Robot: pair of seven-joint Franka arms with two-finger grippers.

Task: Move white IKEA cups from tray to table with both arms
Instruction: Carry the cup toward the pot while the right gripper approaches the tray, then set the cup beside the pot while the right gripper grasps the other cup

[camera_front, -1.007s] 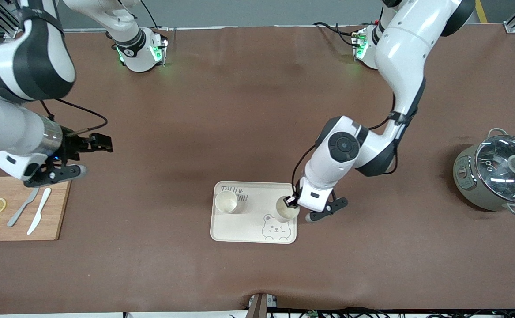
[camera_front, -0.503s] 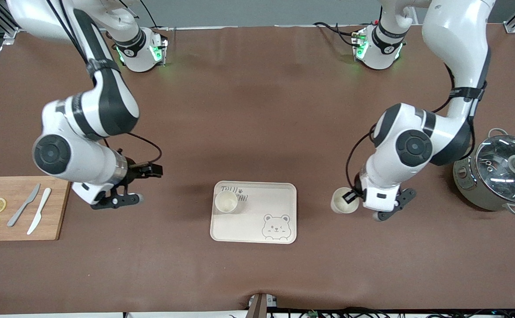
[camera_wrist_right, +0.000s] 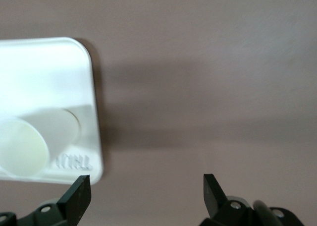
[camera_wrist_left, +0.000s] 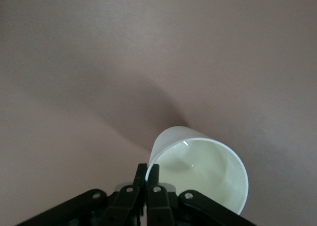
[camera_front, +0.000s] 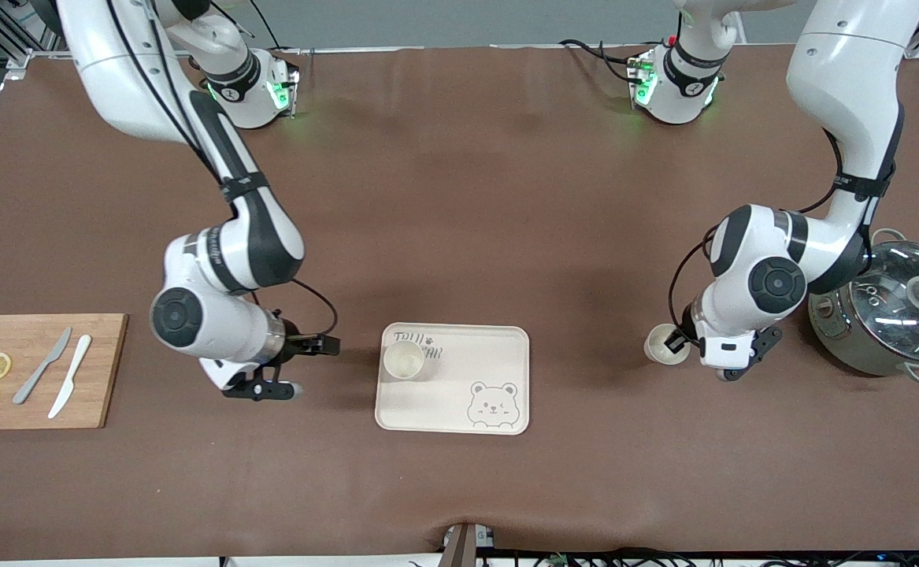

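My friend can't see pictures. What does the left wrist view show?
The left gripper pinches the rim of a white cup, held above the bare brown table. The cup looks empty.

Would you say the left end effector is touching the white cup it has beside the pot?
Touching. In the left wrist view the left end effector has its fingers pinched on the rim of the white cup, one inside, one outside.
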